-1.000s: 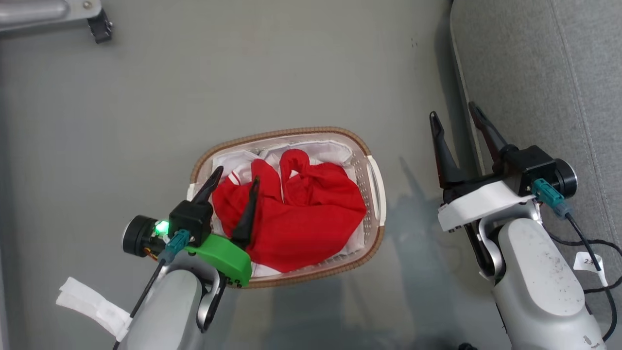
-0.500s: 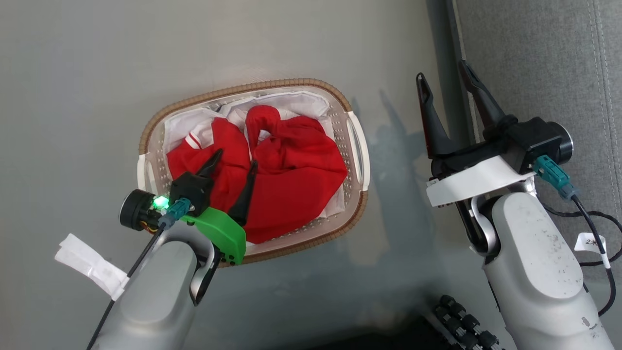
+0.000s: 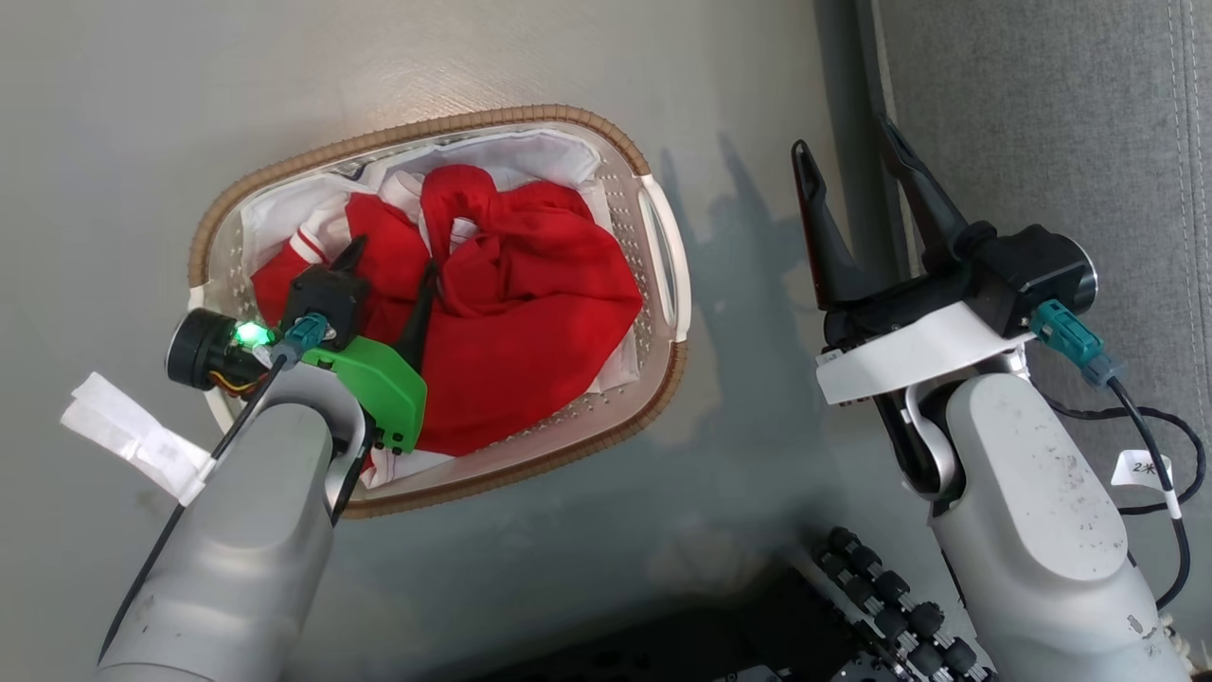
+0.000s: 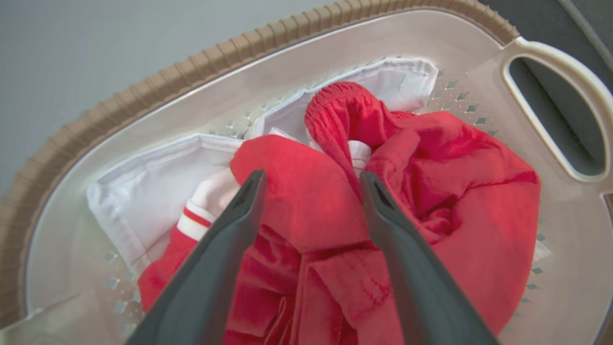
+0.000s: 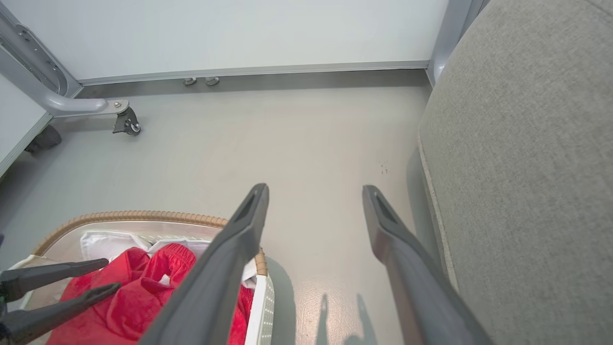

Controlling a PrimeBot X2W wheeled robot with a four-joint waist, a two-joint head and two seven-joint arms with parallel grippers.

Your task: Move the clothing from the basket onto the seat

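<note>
Red crumpled clothing (image 3: 530,313) fills the oval perforated basket (image 3: 492,118); left gripper (image 3: 394,256), right gripper (image 3: 845,135): fingers (image 3: 824,237) apart.

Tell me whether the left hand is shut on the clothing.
No, the left hand has its fingers spread wide over the clothing, which lies in the basket.

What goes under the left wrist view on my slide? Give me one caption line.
Open left gripper aimed at the red clothing heaped on the white liner in the basket.
</note>
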